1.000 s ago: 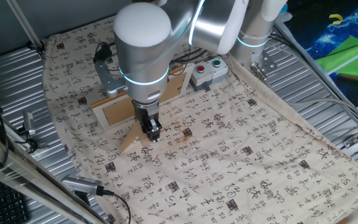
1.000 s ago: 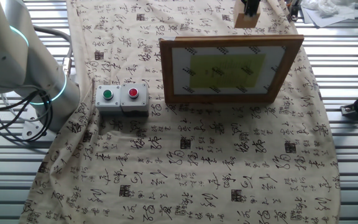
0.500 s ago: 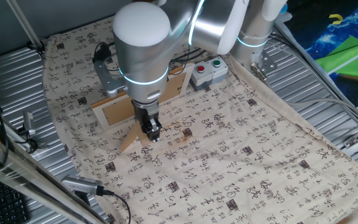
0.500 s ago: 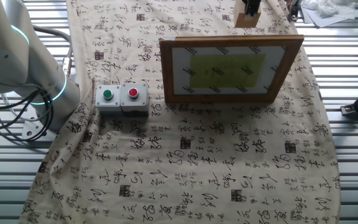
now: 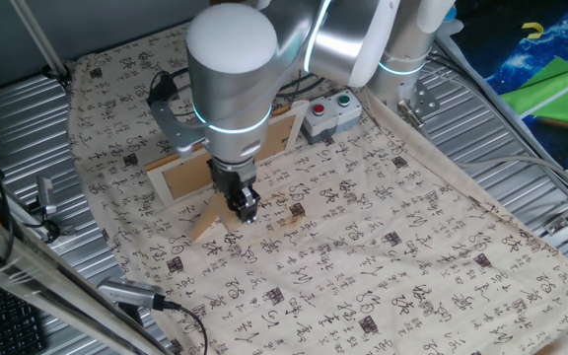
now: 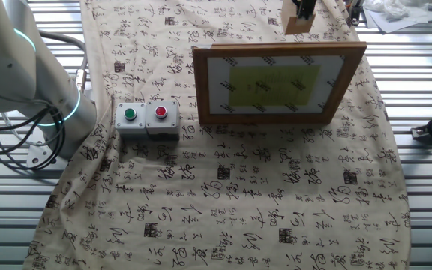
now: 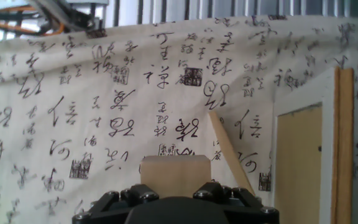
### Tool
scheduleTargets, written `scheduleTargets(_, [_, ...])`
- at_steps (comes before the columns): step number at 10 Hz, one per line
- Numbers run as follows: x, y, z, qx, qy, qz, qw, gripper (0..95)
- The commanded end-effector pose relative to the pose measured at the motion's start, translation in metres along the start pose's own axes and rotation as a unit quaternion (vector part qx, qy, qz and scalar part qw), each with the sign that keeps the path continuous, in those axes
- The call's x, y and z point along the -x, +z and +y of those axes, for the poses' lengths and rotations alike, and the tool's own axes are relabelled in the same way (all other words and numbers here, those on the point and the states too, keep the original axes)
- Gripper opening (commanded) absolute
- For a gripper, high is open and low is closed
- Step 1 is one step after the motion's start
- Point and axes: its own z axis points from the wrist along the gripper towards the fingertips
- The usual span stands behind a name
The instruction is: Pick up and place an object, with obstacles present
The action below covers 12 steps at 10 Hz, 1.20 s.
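The small tan wooden block sits between the jaws of my gripper, which is shut on it well above the printed cloth. In the other fixed view the block shows behind the frame's top edge, with the gripper on top of it. In one fixed view the gripper hangs in front of the picture frame's brown back, beside its slanted prop leg; the block is hidden there. The frame stands upright. In the hand view its edge is at the right and the prop leg lies just right of the block.
A grey box with a green and a red button stands beside the frame, also seen in one fixed view. The robot's base is at the cloth's edge. Ribbed metal table surface surrounds the cloth.
The arm has hardly moved; the block and gripper have stayed at the same height behind the frame. The frame and button box have not moved.
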Motion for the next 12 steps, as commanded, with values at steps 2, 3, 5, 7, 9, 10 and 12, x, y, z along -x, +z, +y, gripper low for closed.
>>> scheduleTargets(2, [0.003,0.0,0.002,-0.001,-0.019,0.006,0.9998,0.0])
scheduleTargets(3, [0.003,0.0,0.002,-0.001,-0.02,0.005,0.9998,0.0])
scheduleTargets(5, [0.003,0.0,0.002,-0.004,-0.021,0.004,0.9998,0.0])
scheduleTargets(7, [0.003,0.003,0.01,-0.008,-0.011,0.003,0.9999,0.0])
scheduleTargets(9, [-0.01,0.022,0.035,-0.01,-0.002,-0.004,0.9999,0.0])
scheduleTargets(10, [-0.02,0.033,0.039,-0.007,-0.002,-0.004,1.0,0.0])
scheduleTargets(12, [-0.044,0.055,0.039,0.0,-0.002,-0.008,1.0,0.0])
